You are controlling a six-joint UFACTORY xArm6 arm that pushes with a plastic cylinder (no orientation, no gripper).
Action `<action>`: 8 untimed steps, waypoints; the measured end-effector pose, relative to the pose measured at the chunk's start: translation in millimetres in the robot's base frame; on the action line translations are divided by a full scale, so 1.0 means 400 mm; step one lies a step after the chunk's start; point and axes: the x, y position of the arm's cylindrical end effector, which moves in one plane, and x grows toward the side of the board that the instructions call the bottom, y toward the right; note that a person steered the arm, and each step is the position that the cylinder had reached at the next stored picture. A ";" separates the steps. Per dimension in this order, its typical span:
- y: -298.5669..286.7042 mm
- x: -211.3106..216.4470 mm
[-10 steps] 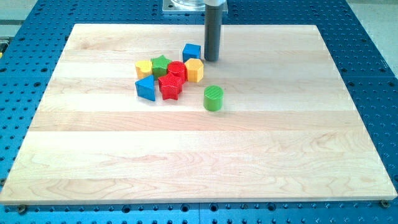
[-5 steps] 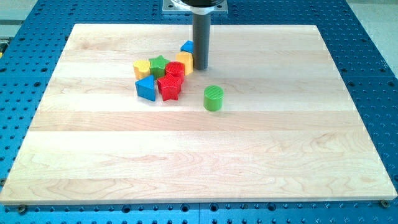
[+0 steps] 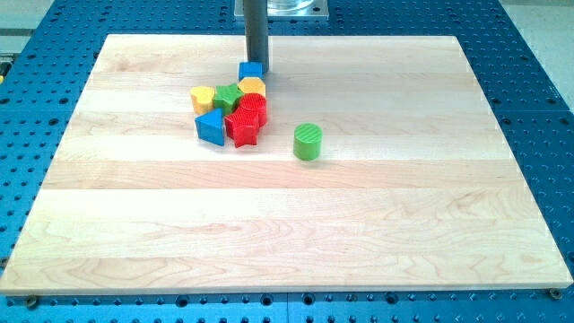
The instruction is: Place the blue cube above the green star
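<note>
- Standing nearest the view's bottom, a green cylinder (image 3: 308, 141) is sitting apart from the cluster.
- Huddling behind it are a blue triangular block (image 3: 211, 126), red star (image 3: 244, 126), yellow blocks and the green star (image 3: 228, 96).
- Resting just above the green star, slightly right, the blue cube (image 3: 250, 70) is looking light, rigid and easy to slide.
- At the cube's back side, my tip (image 3: 257, 72) is a bare rod, gripping nothing; pushing a flat face squarely seems best.
</note>
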 end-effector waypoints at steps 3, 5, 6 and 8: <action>0.010 0.023; -0.033 0.062; -0.033 0.067; 0.347 0.163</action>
